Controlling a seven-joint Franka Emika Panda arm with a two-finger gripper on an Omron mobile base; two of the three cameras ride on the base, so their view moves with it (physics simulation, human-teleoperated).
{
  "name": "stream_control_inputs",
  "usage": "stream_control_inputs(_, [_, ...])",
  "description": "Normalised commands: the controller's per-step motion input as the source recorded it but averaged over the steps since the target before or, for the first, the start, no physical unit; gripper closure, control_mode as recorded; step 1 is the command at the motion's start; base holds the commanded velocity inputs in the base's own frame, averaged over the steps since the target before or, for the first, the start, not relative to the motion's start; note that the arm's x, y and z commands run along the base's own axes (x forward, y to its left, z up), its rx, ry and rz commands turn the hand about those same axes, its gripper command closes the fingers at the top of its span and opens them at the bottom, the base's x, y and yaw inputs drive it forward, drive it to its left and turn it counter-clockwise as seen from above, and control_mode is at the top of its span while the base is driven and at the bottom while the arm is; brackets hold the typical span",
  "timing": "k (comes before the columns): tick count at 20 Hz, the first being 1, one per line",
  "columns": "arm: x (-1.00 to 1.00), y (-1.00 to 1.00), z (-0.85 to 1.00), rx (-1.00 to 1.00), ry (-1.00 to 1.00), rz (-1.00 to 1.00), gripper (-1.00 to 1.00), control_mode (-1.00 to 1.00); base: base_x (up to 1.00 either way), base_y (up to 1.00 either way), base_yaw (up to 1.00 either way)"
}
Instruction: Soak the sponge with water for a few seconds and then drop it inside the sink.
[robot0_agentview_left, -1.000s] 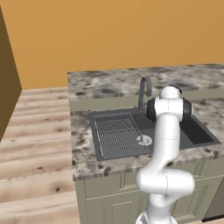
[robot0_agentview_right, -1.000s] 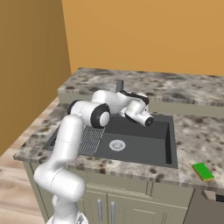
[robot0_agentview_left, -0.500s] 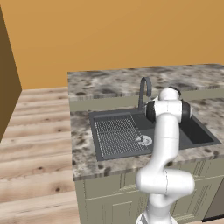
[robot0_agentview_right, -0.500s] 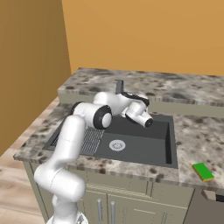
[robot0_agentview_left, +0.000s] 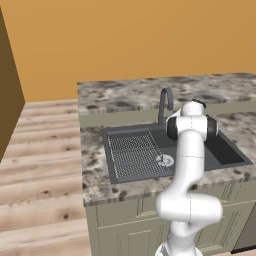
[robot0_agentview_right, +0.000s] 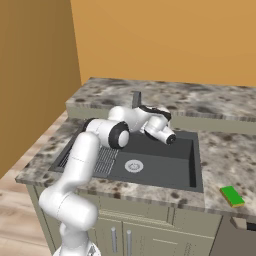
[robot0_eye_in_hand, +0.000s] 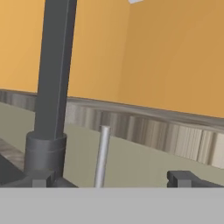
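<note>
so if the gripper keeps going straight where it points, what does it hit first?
Probably the faucet handle, the thin grey rod between the open fingertips in the hand view. The faucet column stands just beside it and the backsplash behind; depth is unclear, so it could slip past.

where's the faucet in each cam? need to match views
Left base view: faucet stands upper centre, behind the sink, partly hidden by the white arm.
Right base view: only its dark top shows, centre, just left of the arm's wrist.
Hand view: the thick dark column at left, running top to bottom.
Shared landmark: the orange wall behind the raised counter ledge.
</note>
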Motion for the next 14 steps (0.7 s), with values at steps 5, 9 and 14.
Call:
stream_control_inputs(5, [0.17,-0.09,0.00,0.00,0.00,0.00,-1.00,-1.00,0.00,0.00,0.00])
stream_control_inputs(9, [0.17,-0.03,0.00,0.00,0.00,0.00,-1.00,-1.00,0.00,0.00,0.00])
stream_control_inputs(14, [0.14,0.00,-0.05,0.00,0.00,0.00,-1.00,-1.00,0.00,0.00,0.00])
